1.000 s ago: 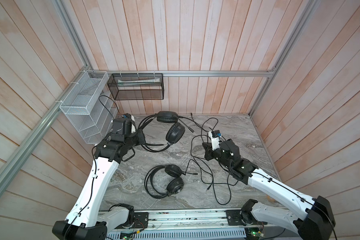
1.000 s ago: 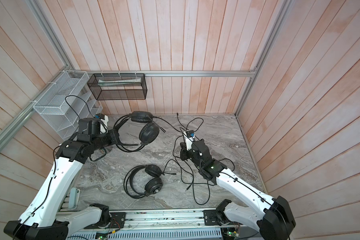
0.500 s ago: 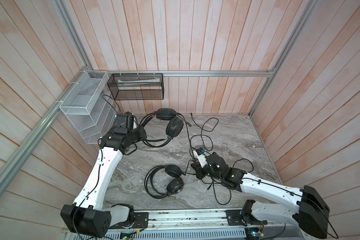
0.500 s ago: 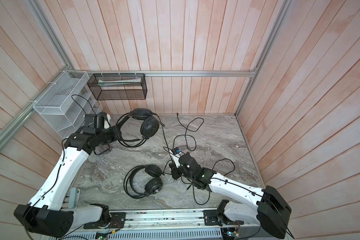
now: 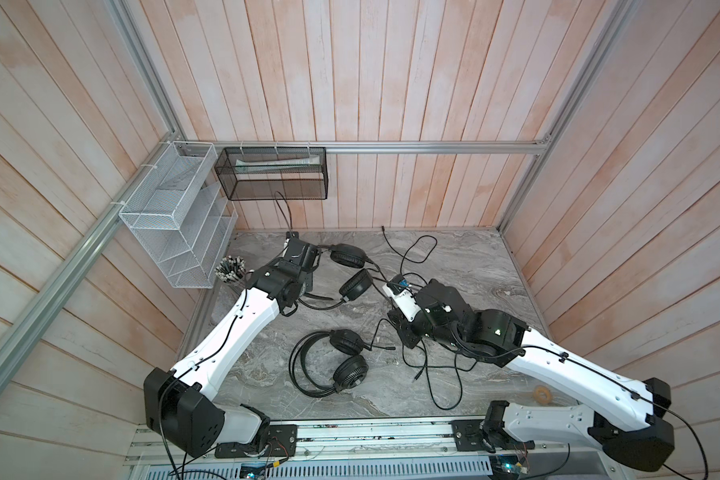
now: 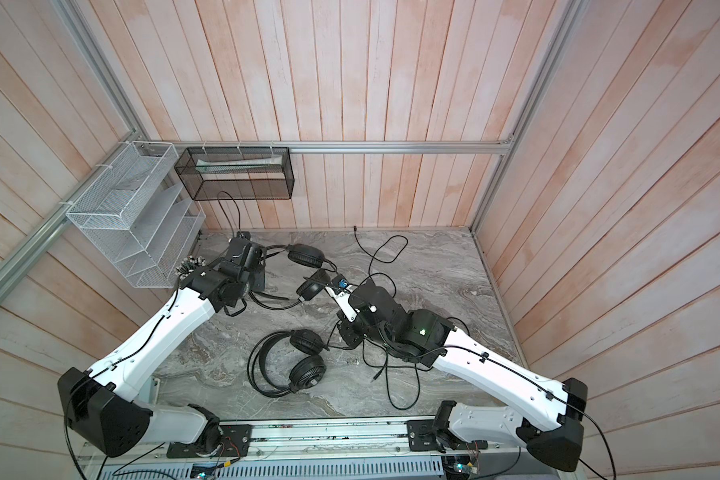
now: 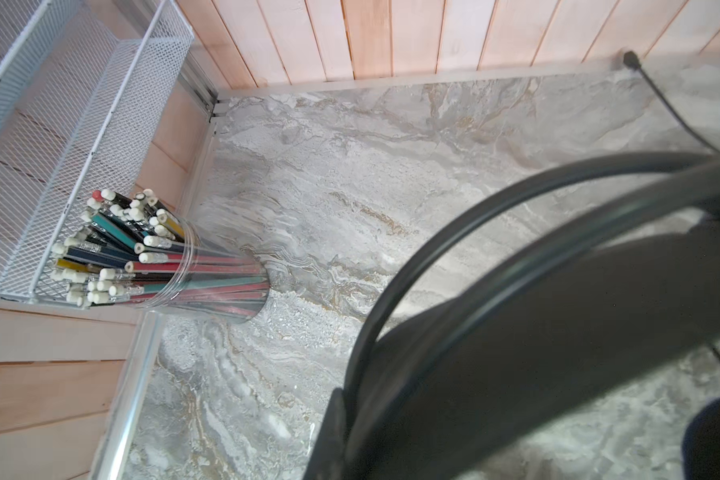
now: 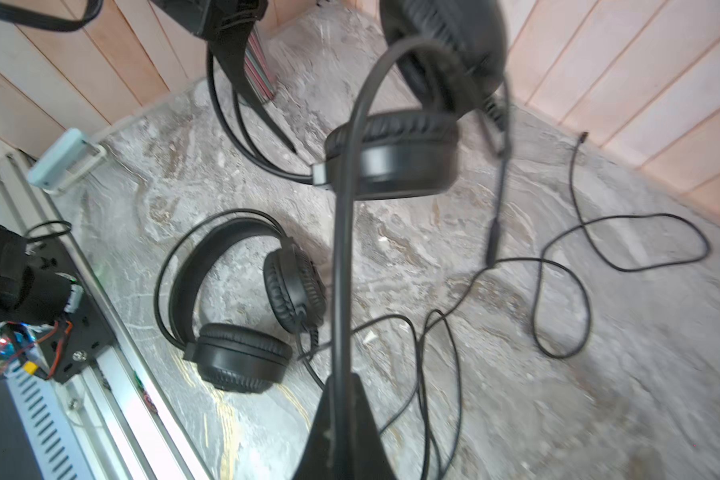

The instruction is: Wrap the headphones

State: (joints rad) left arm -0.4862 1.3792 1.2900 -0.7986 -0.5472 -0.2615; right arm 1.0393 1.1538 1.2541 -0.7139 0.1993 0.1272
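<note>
One of the headphones [image 5: 354, 284] hangs above the table at the back left, its earcups [image 8: 391, 153] dangling. My left gripper [image 5: 317, 252] [image 6: 262, 252] is shut on its headband [image 7: 558, 324], which fills the jaws [image 7: 362, 449] in the left wrist view. My right gripper [image 5: 385, 286] [image 6: 329, 287] is beside the lower earcup, shut [image 8: 341, 419] on this headset's thin black cable [image 8: 342, 270]. The other headphones [image 5: 333, 365] [image 8: 242, 299] lie flat near the front middle. Their cable [image 5: 441, 374] is strewn loosely under my right arm.
A clear cup of pencils [image 7: 154, 266] [image 5: 229, 268] stands at the left wall under a white mesh rack [image 5: 175, 220]. A black mesh basket [image 5: 273, 174] hangs on the back wall. More cable loops [image 5: 416, 249] lie at the back. A small tape roll [image 5: 542, 394] sits front right.
My right gripper has carried the cable leftward, ending close to the hanging headset's lower earcup. The left arm has shifted the held headset slightly forward and right.
</note>
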